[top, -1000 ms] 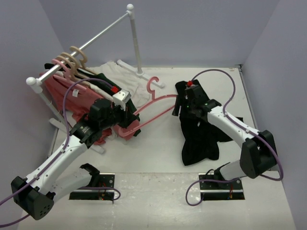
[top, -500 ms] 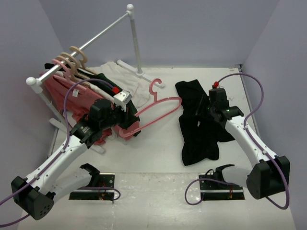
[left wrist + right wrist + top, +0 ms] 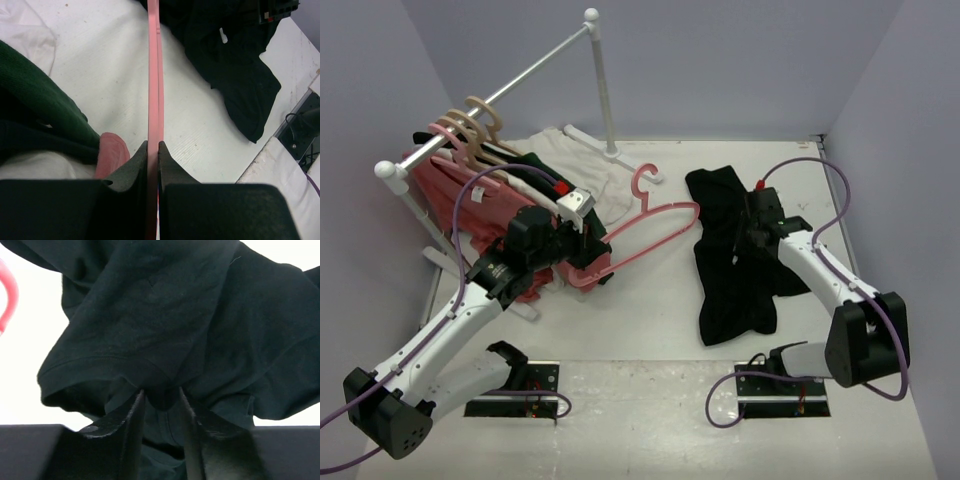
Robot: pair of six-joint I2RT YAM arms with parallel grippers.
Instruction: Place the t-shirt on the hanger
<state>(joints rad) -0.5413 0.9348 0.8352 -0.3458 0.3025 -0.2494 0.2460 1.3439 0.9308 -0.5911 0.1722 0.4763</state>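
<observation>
While I watch from the overhead camera, the nearest task item is the t-shirt (image 3: 735, 300), a crumpled black heap on the right half of the table (image 3: 650, 330), its long axis running from near the right arm's base away toward the back wall. My right gripper (image 3: 161, 392) is down on its middle. Only the right wrist camera shows that the fingers stand a little apart with a fold of the cloth bunched between them; I cannot tell whether they actually pinch it. A sliver of pink curve also shows at that view's left edge. My left gripper (image 3: 153, 145) is left of centre, and its wrist camera shows what the overhead hides: both fingers clamped tight on a thin bar of the hanger (image 3: 154, 75), which runs straight away from them toward the black cloth. From above, the hanger's long axis slants from near-left to far-right, its free end just short of the t-shirt, and its hook curls up on the far side. A dark green shirt (image 3: 40, 95) is bunched beside the left fingers. Farther back is the rail (image 3: 510, 90) with pale hangers, a salmon-pink shirt (image 3: 435, 190) and white cloth (image 3: 590, 170).
</observation>
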